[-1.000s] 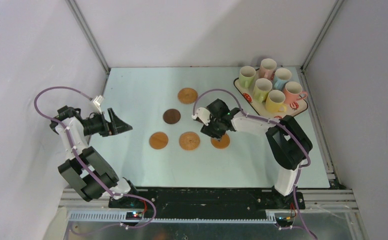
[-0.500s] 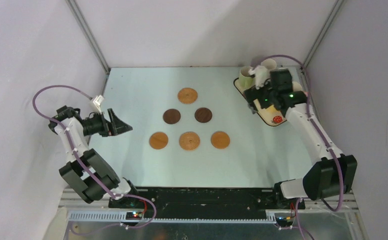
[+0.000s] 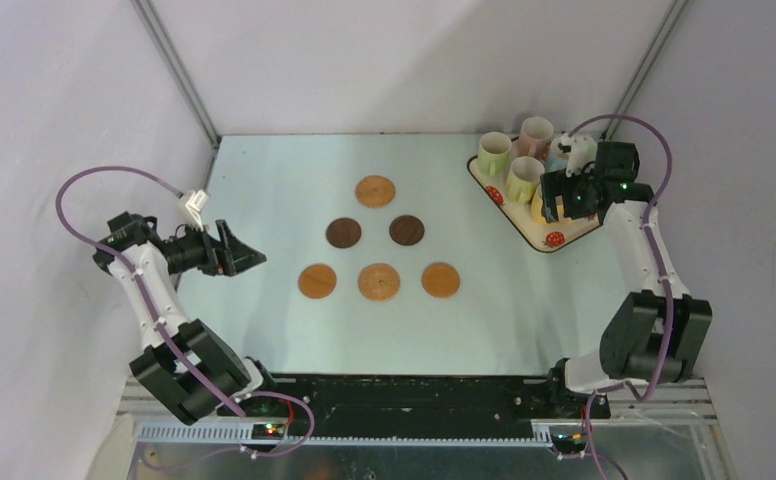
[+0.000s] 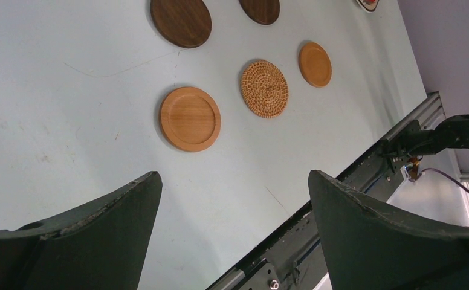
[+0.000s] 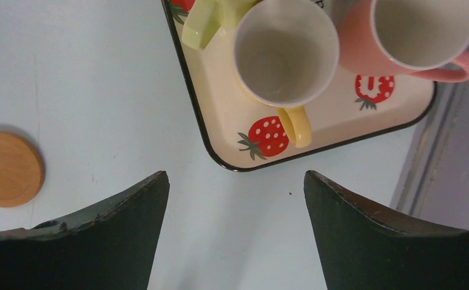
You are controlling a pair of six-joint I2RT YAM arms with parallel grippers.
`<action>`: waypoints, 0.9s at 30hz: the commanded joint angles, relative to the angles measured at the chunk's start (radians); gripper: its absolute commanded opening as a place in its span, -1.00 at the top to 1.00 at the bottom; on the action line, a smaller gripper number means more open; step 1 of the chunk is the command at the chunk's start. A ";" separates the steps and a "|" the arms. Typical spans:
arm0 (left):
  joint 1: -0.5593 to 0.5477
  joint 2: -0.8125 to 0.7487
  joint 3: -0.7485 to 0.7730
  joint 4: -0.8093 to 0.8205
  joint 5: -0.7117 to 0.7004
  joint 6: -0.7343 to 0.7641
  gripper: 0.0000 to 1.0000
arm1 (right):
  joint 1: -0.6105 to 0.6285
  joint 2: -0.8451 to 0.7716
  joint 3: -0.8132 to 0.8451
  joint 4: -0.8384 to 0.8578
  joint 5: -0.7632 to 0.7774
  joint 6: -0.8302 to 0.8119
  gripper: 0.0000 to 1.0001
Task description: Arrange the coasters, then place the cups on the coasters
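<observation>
I judge the coaster step done. All six coasters (image 3: pixel 375 191) lie flat on the table (image 3: pixel 264 200) in a triangle, each apart from the others: one at the far point, the two dark ones in the middle row, three orange-tan ones along the near row. No cup stands on any of them yet, so I am at the start of the cup step.

The cups are in the strawberry tray (image 5: pixel 217 121) at the far right of the table. My right gripper (image 5: pixel 235 176) hangs over the near corner of that tray with its jaws spread wide and nothing between them. In the right wrist view the yellow cup (image 5: pixel 285 51) sits upright just ahead of the fingers, its handle (image 5: pixel 298 127) pointing back toward me. A pink cup (image 5: pixel 422 30) stands just beside it on one side and a pale green cup (image 5: pixel 211 18) on the other. The left gripper (image 4: pixel 235 176) hovers over the left of the table, also spread and empty, looking across the coasters.

The yellow cup looks like the one to take first. I would need to bring the right gripper forward over it and come down with one finger inside the rim and one outside. With neighbours so close, the outer finger should go on the near side by the handle. Then lift straight up and carry it to the near-right coaster (image 3: pixel 441 280).
</observation>
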 commanded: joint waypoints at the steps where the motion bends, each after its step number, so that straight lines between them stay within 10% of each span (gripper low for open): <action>1: 0.012 -0.016 0.023 -0.029 0.040 0.053 -0.97 | -0.012 0.078 0.039 0.036 -0.050 -0.071 -0.69; 16: 0.012 0.077 0.053 -0.141 0.077 0.179 -0.97 | -0.125 0.351 0.241 -0.027 -0.137 -0.140 -0.58; 27: 0.012 0.093 0.074 -0.215 0.092 0.247 -0.97 | -0.171 0.398 0.226 -0.072 -0.227 -0.239 -0.14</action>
